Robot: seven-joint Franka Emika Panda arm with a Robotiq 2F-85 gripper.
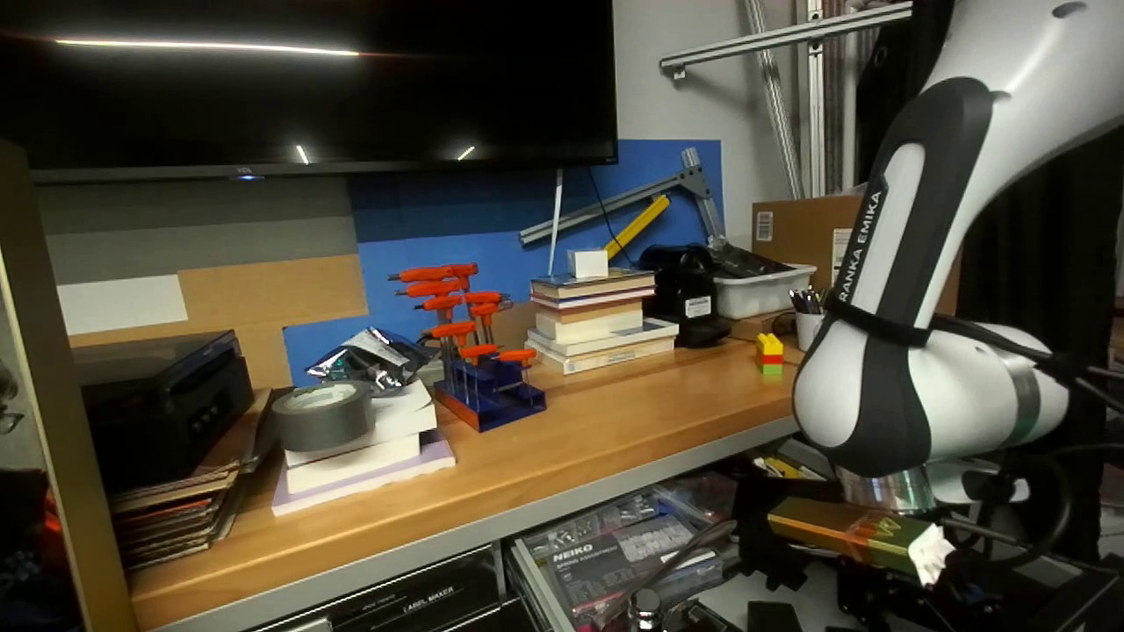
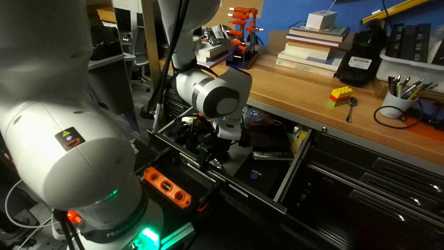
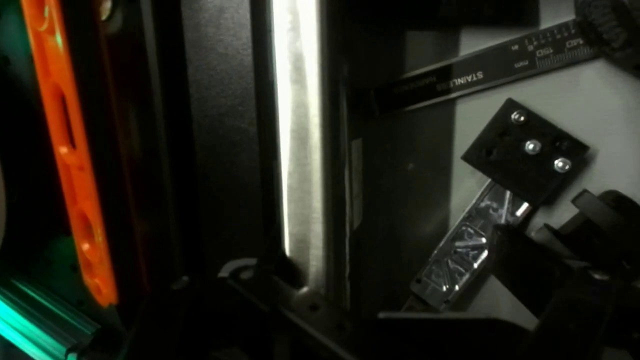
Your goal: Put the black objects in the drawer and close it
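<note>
The drawer (image 2: 256, 194) is pulled open under the bench; its left side wall (image 1: 537, 586) shows in an exterior view. In the wrist view its bright front edge (image 3: 299, 150) runs from top to bottom. A black block with bright screws (image 3: 525, 150) lies inside, against a clear or metal ribbed plate. Another black block (image 1: 773, 616) shows at the bottom of an exterior view. My gripper (image 3: 395, 280) is low over the drawer front, fingers apart, one by the front edge and one over the inside. It also shows dark in an exterior view (image 2: 208, 159). Nothing visible is held.
A caliper (image 3: 480, 65) and an iFixit box (image 2: 256, 173) lie in the drawer. An orange level (image 2: 166, 187) is in front of it. A gold box (image 1: 852, 535) is close below the wrist. The bench edge (image 2: 295, 121) overhangs the drawer's back.
</note>
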